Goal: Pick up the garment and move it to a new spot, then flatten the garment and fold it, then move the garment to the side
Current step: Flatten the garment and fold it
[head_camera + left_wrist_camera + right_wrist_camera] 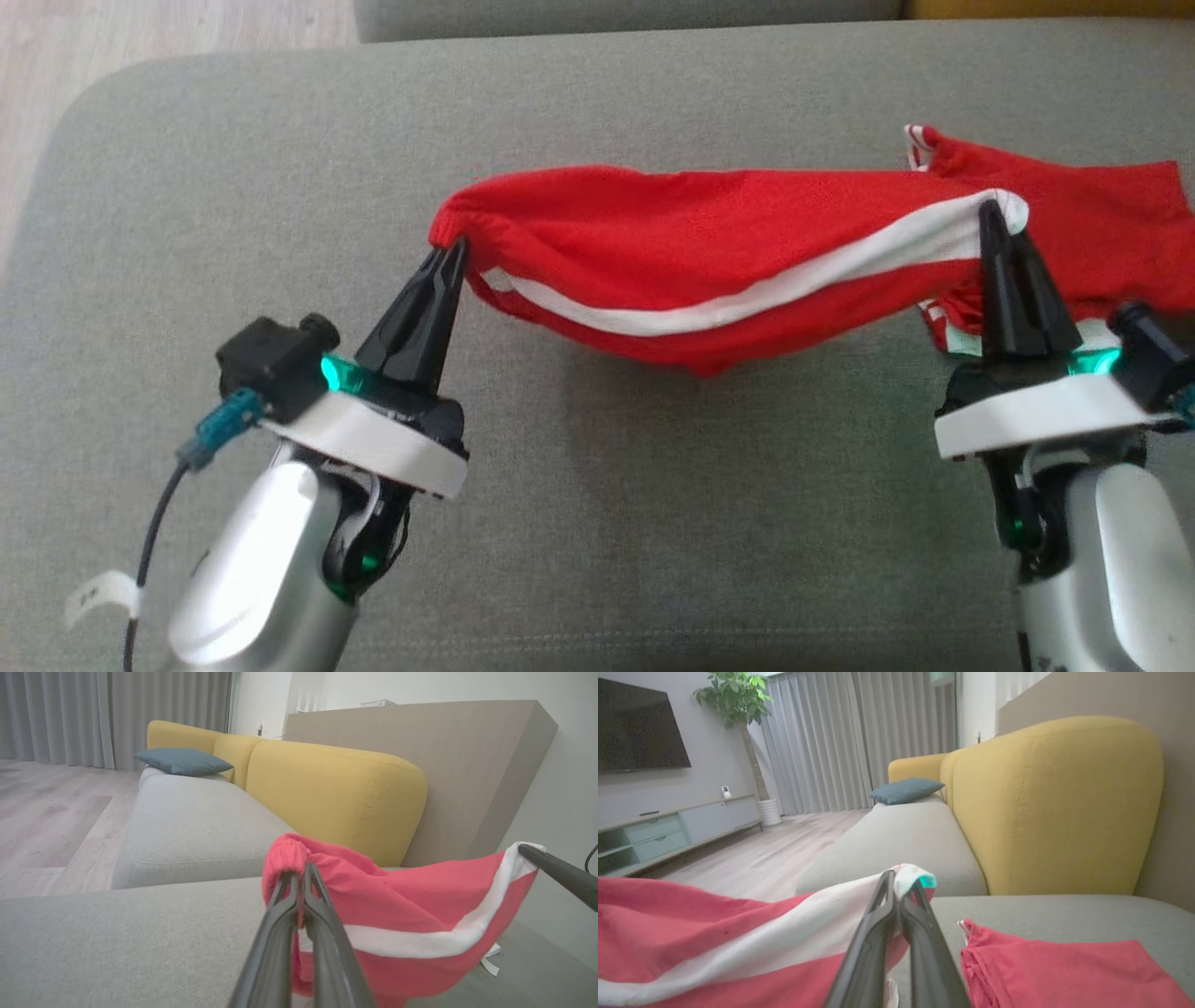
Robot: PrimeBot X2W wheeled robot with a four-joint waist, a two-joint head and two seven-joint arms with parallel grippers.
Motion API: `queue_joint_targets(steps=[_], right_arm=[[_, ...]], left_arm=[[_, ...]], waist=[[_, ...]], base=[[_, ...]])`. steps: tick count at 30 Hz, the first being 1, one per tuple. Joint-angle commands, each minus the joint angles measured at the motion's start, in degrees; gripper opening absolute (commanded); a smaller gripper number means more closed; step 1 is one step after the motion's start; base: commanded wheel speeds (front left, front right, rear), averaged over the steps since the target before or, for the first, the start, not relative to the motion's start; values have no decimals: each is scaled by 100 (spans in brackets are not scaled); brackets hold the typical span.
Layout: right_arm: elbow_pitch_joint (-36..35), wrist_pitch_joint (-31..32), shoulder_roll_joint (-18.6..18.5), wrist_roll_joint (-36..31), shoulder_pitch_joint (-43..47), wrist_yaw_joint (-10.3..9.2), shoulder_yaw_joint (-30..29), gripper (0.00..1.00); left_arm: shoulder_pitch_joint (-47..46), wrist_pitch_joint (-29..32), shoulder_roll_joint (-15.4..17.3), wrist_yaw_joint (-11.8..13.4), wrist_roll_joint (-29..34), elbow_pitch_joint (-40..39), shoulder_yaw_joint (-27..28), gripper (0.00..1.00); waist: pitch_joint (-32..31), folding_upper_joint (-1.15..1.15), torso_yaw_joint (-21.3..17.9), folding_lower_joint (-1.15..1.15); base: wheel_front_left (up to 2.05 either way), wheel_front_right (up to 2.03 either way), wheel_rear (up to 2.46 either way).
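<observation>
A red garment (691, 252) with a white side stripe hangs stretched between my two grippers above the grey sofa seat (597, 523). My left gripper (453, 250) is shut on its gathered waistband end at the left. My right gripper (990, 213) is shut on the white-striped edge at the right. The cloth sags in the middle, and another red garment lies folded on the seat at the far right. In the left wrist view the garment (397, 910) bunches around the left gripper (302, 870). In the right wrist view the right gripper (901, 883) pinches the garment (738, 933).
Yellow back cushions (336, 793) run along the far side of the sofa. A blue-grey pillow (182, 760) lies on the neighbouring seat. Wood floor (56, 84) lies beyond the seat's rounded left corner. A TV unit (668, 830) and a potted plant (738, 700) stand across the room.
</observation>
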Motion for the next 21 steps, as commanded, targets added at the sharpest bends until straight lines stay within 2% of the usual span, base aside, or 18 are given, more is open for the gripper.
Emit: queue_joint_targets(steps=[1, 5, 12, 16, 21], right_arm=[[-312, 105, -27, 53, -49, -4, 136, 0], [-156, 315, -27, -34, -179, -4, 51, 0], [785, 699, -27, -463, -802, -4, 70, 0], [1489, 713, -39, -742, -1252, -4, 87, 0], [2139, 543, -88, -880, -1587, -4, 141, 0]], left_arm=[[-110, -14, 194, 23, 89, -260, 212, 0], [-225, 423, 277, 81, 169, -30, 89, 0], [-791, 978, 248, 67, 173, 823, -69, 0], [-1203, 1062, 221, 31, 196, 1492, -195, 0], [-1507, 871, 178, -3, 206, 2086, -346, 0]], waist=[[85, 0, 23, 0], [246, 0, -17, 0], [566, 0, -150, 0], [776, 0, -186, 0], [902, 0, -192, 0]], base=[[0, 0, 0], [0, 0, 0], [0, 0, 0], [0, 0, 0], [0, 0, 0]])
